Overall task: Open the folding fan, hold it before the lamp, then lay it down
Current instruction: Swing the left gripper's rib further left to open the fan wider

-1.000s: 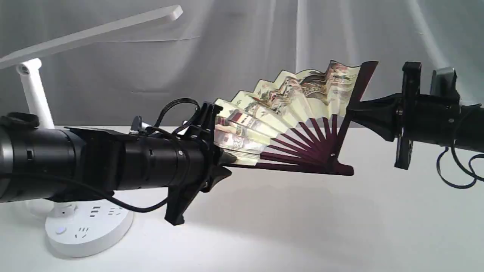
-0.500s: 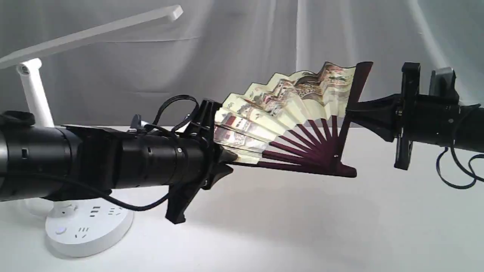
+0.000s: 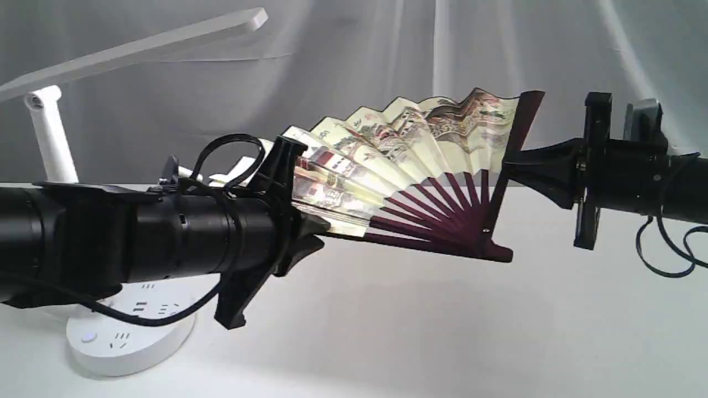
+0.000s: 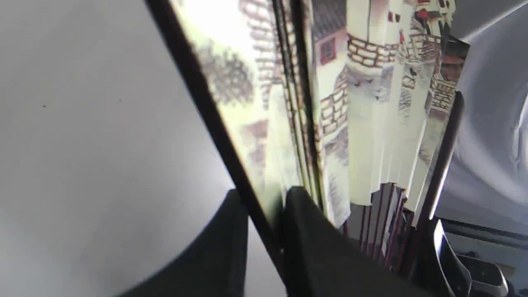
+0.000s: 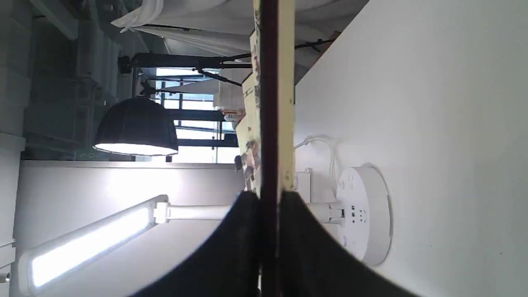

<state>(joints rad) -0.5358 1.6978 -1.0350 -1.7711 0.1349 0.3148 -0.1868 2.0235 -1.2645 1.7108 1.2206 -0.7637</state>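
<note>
The folding fan hangs partly spread above the table, its cream leaf printed with village houses and its dark ribs meeting at a pivot. My left gripper is shut on the lower guard, which runs between its fingers in the left wrist view beside the fan's pleats. My right gripper is shut on the upper guard; the right wrist view shows that dark guard pinched edge-on. The white lamp stands at far left, its bar head reaching overhead and lit.
The lamp's round base with sockets sits under my left arm, also seen as a round base with a white cord. A pale curtain hangs behind. A black shaded lamp shows beyond the table.
My left gripper has pulled leftward and slightly up with the lower guard, the fan's spread staying about the same. The right gripper has held nearly still on the upper guard.
</note>
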